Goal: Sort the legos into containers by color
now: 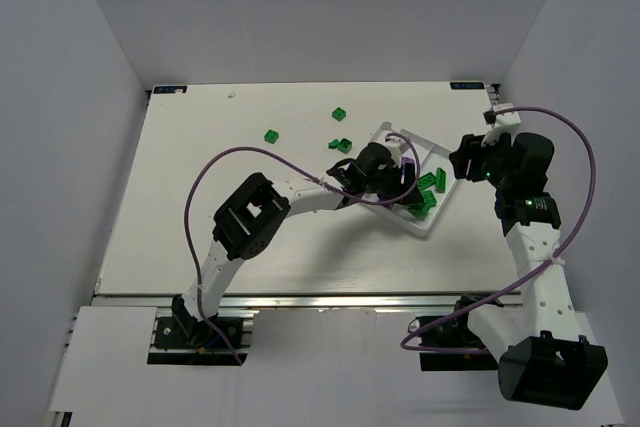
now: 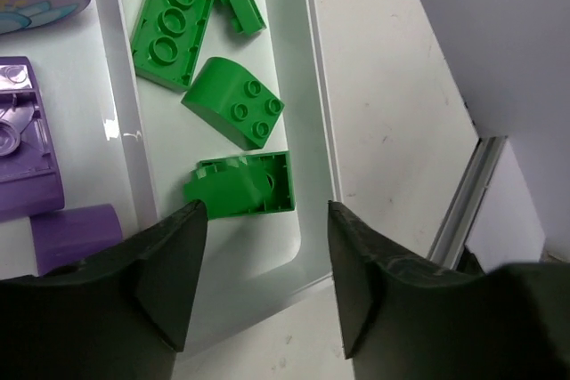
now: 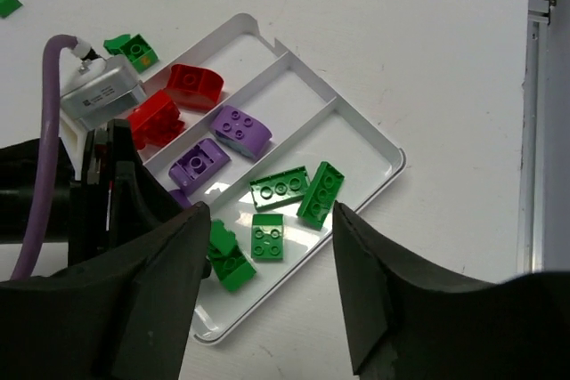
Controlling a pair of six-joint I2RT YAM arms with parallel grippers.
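Legos already sorted lie in the white tray (image 3: pixel 298 104), a shallow, glossy plastic rectangle with low dividing walls. It sits askew toward the right edge of the matte white tabletop (image 1: pixel 180 147). The compartment farthest from that edge holds a red brick (image 3: pixel 194 84) with a curved top and a second red piece (image 3: pixel 156 120). The middle one holds a rounded purple brick (image 3: pixel 240 126) with four studs and a darker purple piece (image 3: pixel 198 162).

The compartment nearest the right edge holds only green. A flat three-stud plate (image 2: pixel 174 28) lies beside a domed green brick (image 2: pixel 236 100), and an overturned green brick (image 2: pixel 242 184) shows its hollow underside.

My left claw (image 2: pixel 264 220) hangs over the end of that green compartment, by a rounded corner of the tray. Its dark, wedge-shaped fingers (image 2: pixel 169 282) are spread apart and released, with nothing between them. The overturned brick lies in the tray just past their tips.

My right claw (image 3: pixel 267 220) hovers off the tray's side toward the right edge, also spread wide and gripping nothing.

Three loose green bricks (image 1: pixel 341 114) are scattered on the tabletop between the tray and the far edge.
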